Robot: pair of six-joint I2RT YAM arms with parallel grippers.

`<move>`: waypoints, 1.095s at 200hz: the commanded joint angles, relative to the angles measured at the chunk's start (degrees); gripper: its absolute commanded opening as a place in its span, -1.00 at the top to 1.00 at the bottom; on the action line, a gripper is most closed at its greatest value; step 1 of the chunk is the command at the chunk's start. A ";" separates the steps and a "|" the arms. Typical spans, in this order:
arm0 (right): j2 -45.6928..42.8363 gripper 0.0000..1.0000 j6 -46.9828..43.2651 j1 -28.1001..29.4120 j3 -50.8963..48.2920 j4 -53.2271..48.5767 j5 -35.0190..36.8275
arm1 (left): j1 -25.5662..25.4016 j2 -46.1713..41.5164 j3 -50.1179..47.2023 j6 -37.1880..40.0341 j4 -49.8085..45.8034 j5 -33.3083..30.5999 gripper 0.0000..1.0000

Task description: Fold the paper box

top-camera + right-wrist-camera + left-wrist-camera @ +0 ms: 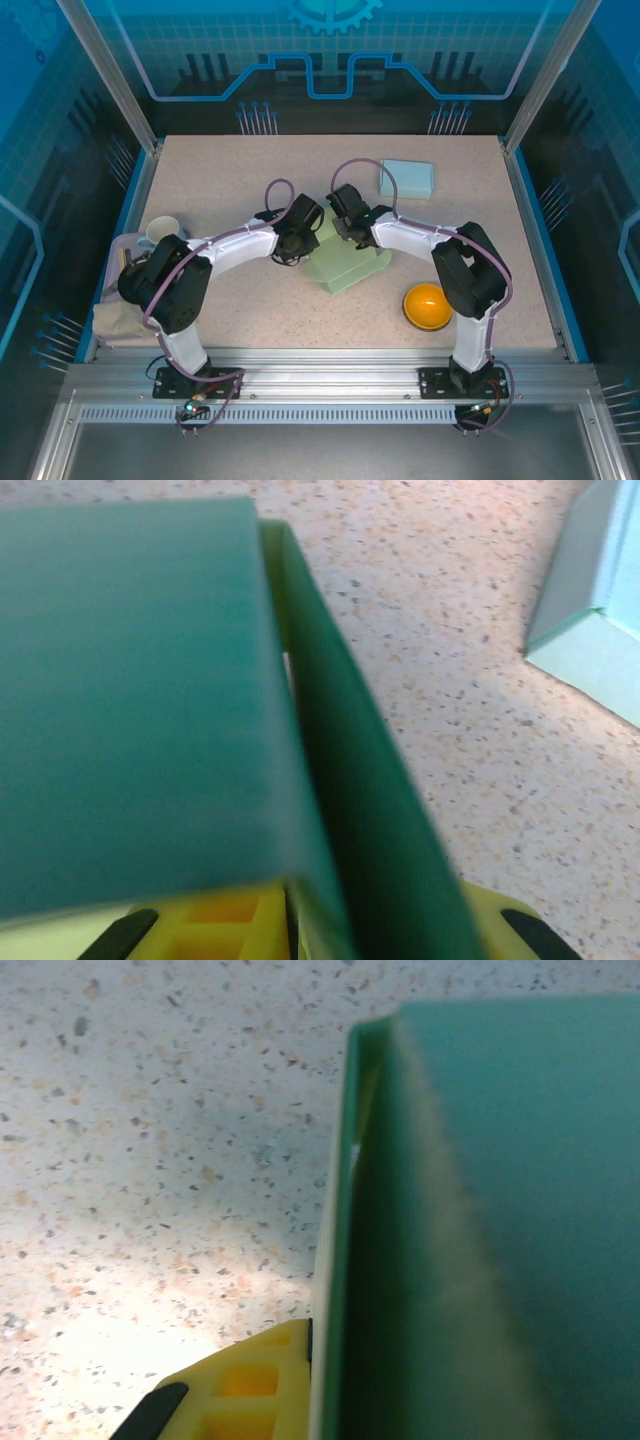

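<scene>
You are partway through the fold, by my reading. The paper box (350, 266) sits mid-tabletop (220, 190) between your two arms. It has walls raised, but it is not closed up.

On your left, the left gripper (298, 240) has its jaws together at the box's left side. In the left wrist view a yellow finger (240, 1395) lies against an upright green wall that runs edge-on up the frame. The other finger is hidden behind that wall, so I take this as a pinch on it. A broader green panel just to the right of the wall is too blurred to say whether it is a flap or a lid.

The box is pale green card, thin and smooth. Its raised walls stand close to upright and meet at a clean corner crease. I would expect it to flex or skew if you pull unevenly.

On your right, the right gripper (350, 222) is at the box's far edge. A slanted green wall passes between its yellow fingers (215, 920), but you cannot tell whether they pinch it or stand loose around it.

What is left, as I judge it, is to bring the raised panels together and tuck them so the box holds its shape.
</scene>
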 commanded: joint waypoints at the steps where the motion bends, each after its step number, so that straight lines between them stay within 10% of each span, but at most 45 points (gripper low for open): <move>1: 1.71 0.53 3.69 -1.69 0.30 -6.36 14.74 | 0.59 -2.18 -0.56 -2.65 -4.99 -1.48 0.81; 31: -3.65 0.10 -0.84 -1.77 -4.79 3.74 -2.94 | 0.61 -1.86 0.08 -0.74 -5.25 -2.63 0.81; 89: -20.39 -0.07 0.60 -2.53 -6.69 -0.78 -26.39 | 0.58 -0.01 3.04 7.69 -6.57 -8.75 0.82; 185: -40.14 -0.12 0.85 -16.17 -12.40 -12.97 -29.07 | 0.35 -4.86 9.10 61.26 -5.21 -4.83 0.75; 219: -48.98 -0.12 0.99 -17.44 -16.36 -12.53 -26.99 | -2.78 -2.70 13.00 82.52 -13.17 -15.76 0.75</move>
